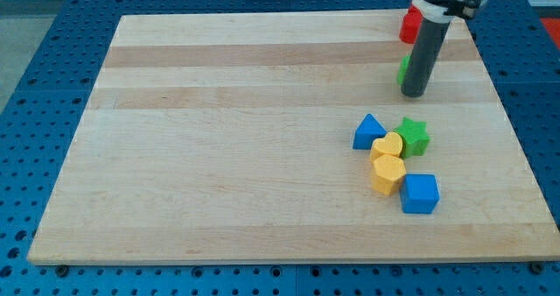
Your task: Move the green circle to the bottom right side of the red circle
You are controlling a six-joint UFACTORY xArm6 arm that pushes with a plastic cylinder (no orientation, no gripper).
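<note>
Camera view: green circle [403,69] mostly hidden.

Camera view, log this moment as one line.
my tip right of green block, touching | red block above, top right | cluster below untouched

The rod [426,46] hides most of one block and part of another near the bench's [245,138] top right corner. A green block [403,70] shows only as a thin sliver at the rod's left side, too little to tell its shape. A red block [409,25] above it, at the bench's top edge, is also partly covered, and its shape cannot be made out either. My tip [415,94] sits just beside the green sliver; whether they touch is unclear. The rod's upper end and the arm run off the view's top edge. The bench's bottom right corner is cut off by the view's right edge.
</note>
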